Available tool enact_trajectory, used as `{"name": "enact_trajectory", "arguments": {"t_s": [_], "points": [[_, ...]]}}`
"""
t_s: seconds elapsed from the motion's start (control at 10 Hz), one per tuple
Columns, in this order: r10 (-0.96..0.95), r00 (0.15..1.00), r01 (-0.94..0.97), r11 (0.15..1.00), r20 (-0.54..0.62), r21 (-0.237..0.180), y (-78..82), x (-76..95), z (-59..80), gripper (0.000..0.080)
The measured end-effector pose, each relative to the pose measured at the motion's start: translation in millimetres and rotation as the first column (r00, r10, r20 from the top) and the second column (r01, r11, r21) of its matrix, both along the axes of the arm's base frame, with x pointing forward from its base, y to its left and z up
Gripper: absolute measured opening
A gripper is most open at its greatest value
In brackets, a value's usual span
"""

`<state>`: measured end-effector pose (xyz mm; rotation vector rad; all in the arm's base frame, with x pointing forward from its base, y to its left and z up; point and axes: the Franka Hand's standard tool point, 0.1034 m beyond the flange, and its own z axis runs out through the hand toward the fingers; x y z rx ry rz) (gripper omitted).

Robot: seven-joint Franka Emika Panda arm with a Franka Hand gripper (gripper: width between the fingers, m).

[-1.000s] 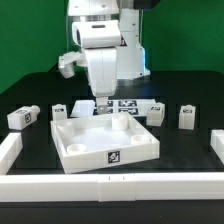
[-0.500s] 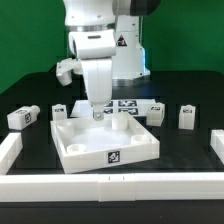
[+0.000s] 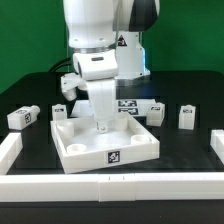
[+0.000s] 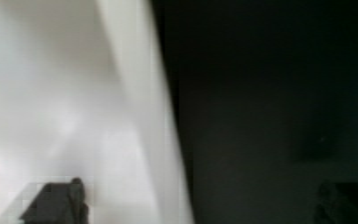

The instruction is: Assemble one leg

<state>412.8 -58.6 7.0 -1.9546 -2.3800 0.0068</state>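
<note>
Stubby white plastic leg (image 3: 187,117), square-tagged, stands well apart from the jaws. They stand apart, low astride the smooth white tray's wall

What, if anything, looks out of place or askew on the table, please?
Nothing looks spilled or damaged. The leftmost leg in the exterior view seems to lie on its side, and so does the rightmost leg.

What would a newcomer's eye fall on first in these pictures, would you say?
The white arm fills the middle of the exterior view, its gripper hanging low over the square white tray. Small tagged parts flank it: the left leg at that view's left, the right leg at its right.
</note>
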Motion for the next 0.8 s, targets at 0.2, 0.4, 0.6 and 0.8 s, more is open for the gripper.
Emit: {"name": "enact_trajectory", "arguments": {"t_s": [0.2,0.4,0.6,0.8], "points": [[0.023,1.000,-0.023,1.000,0.000,-0.007,6.7,1.1,0.1,0.0391],[0.020,1.000,-0.020,1.000,0.000,-0.007,5.8,0.9,0.1,0.0210],[0.018,1.000,-0.018,1.000,0.003,-0.008,5.3,1.7,0.6,0.0078],[0.018,1.000,-0.018,1.000,0.003,-0.008,5.2,1.7,0.7,0.0061]]}}
